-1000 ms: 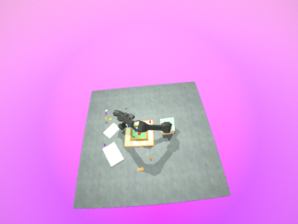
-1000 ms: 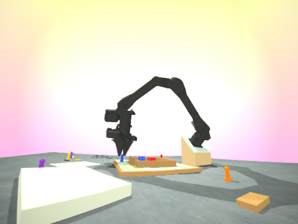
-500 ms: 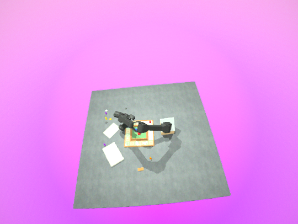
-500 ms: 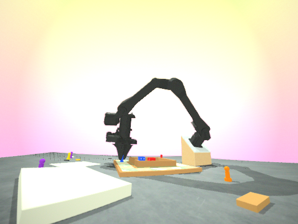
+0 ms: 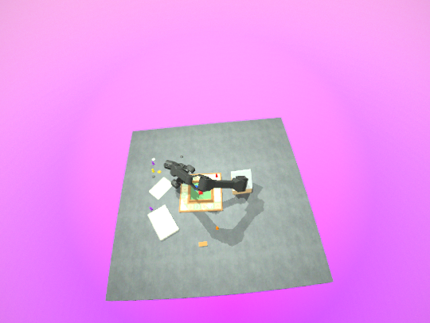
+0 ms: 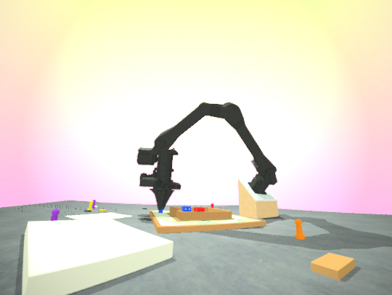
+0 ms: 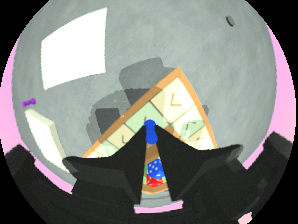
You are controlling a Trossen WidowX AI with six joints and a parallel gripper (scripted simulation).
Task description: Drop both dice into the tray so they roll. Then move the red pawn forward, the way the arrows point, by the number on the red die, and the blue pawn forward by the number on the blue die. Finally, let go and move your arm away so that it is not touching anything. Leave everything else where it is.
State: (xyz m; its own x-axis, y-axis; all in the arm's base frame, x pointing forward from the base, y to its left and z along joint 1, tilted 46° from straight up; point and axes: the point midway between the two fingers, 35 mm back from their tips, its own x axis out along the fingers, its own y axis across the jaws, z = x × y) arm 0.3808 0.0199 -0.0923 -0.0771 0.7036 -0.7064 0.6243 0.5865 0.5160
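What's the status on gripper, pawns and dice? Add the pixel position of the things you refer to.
Gripper (image 6: 161, 209) (image 7: 149, 128) shut on blue pawn (image 6: 160, 211) (image 7: 151, 132), at the board. Both dice in tray (image 6: 203, 216). Red pawn (image 5: 216, 175) (image 6: 212, 205) ungripped. No obstruction seen at fingers.

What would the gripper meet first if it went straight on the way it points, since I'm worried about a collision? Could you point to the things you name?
Probably the game board (image 6: 210, 229) (image 7: 179, 75), right below the gripper (image 5: 173, 183) (image 6: 161, 210) (image 7: 149, 128), which is shut on the blue pawn (image 6: 160, 211) (image 7: 151, 131); the remaining gap is unclear.
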